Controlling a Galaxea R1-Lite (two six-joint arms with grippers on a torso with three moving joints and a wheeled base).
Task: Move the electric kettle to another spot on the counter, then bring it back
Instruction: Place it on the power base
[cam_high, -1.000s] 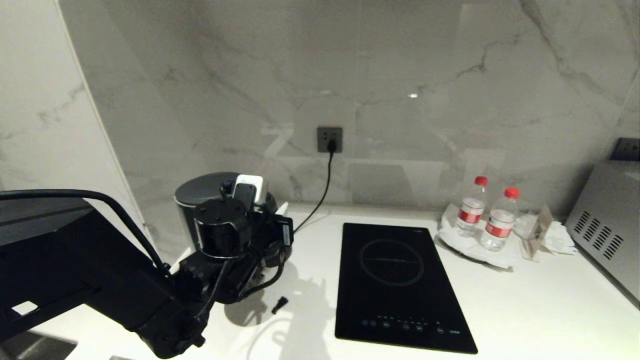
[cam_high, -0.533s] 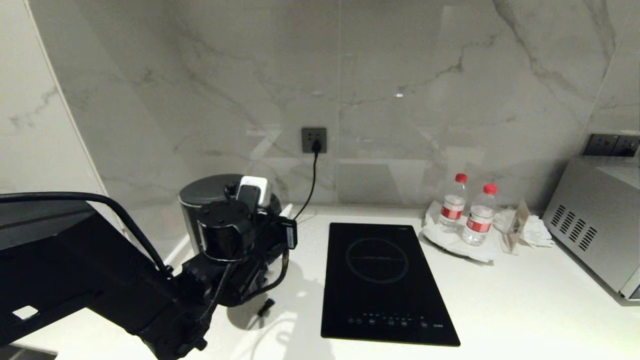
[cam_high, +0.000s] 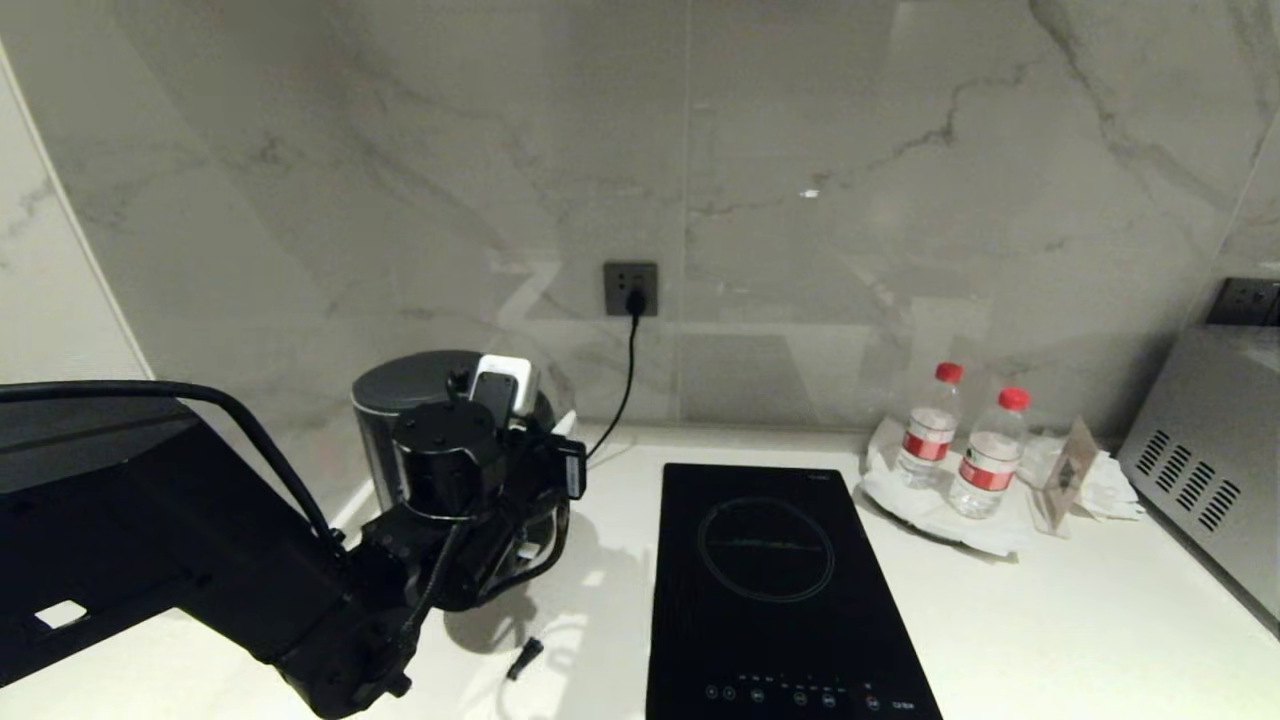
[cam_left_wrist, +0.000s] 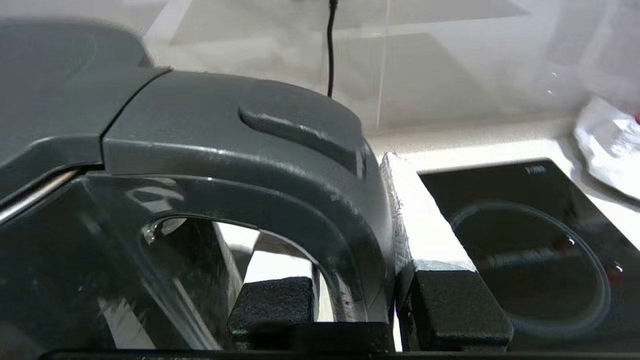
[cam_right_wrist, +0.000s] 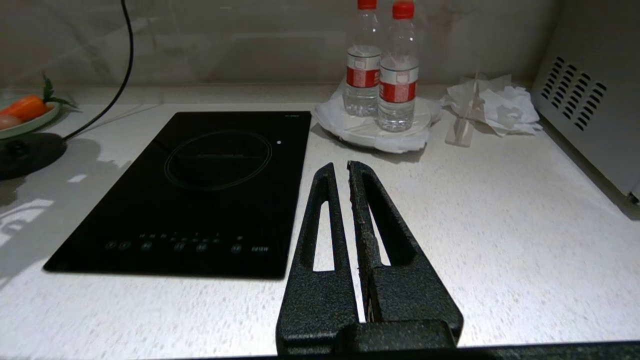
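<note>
Two water bottles (cam_high: 955, 445) – beside cooktop (cam_high: 780, 590).

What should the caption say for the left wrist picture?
Left gripper jaws clamped on the electric kettle handle, beside the cooktop.

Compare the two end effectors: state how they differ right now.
The left end effector is clamped on the electric kettle handle, near the counter's left back corner; the right end effector is shut on nothing. The left one's fingers stand apart around the handle; the right one's are pressed together above bare counter. The right one has black textured fingers; the left one's are white with black bases.
</note>
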